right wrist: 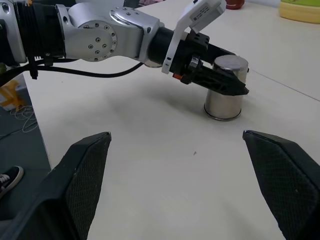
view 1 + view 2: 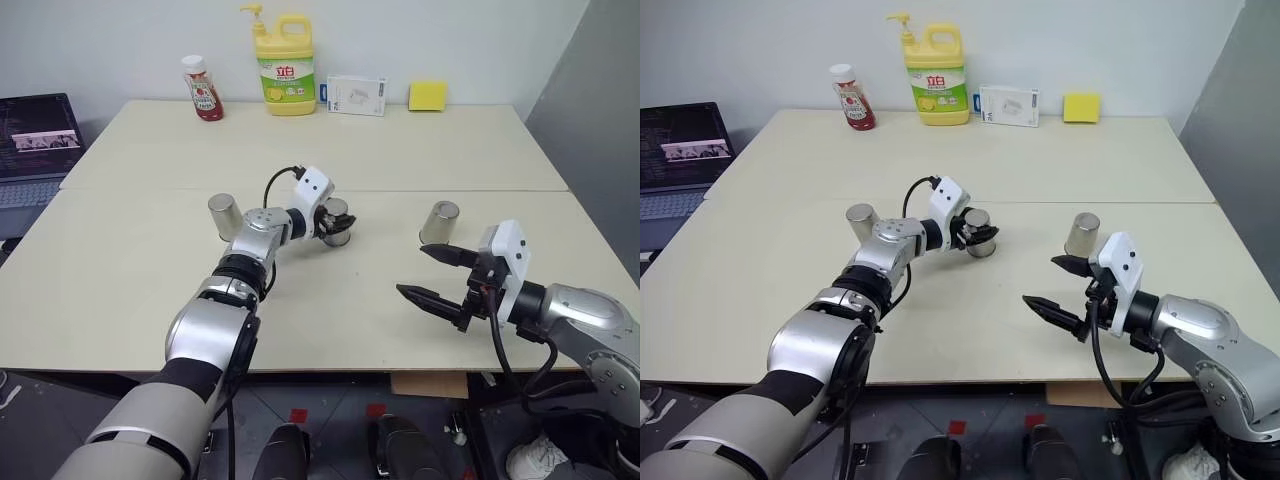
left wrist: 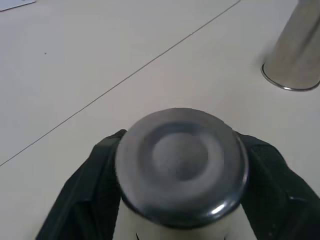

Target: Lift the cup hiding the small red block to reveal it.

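On the big table point(image 2: 120, 290) three steel cups stand upside down, and my left gripper point(image 2: 975, 234) is closed around the middle cup point(image 1: 226, 87), ready to lift it, I think. My right gripper point(image 2: 437, 276) waits open and empty near the right cup point(image 2: 439, 222). The right wrist view shows the rim on the table; the small red block is hidden.

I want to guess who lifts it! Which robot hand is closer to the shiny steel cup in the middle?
Left. The left gripper is shut on the middle shiny steel cup. The right gripper hangs open over the cream table, well off to the side, nearer the right-hand cup.
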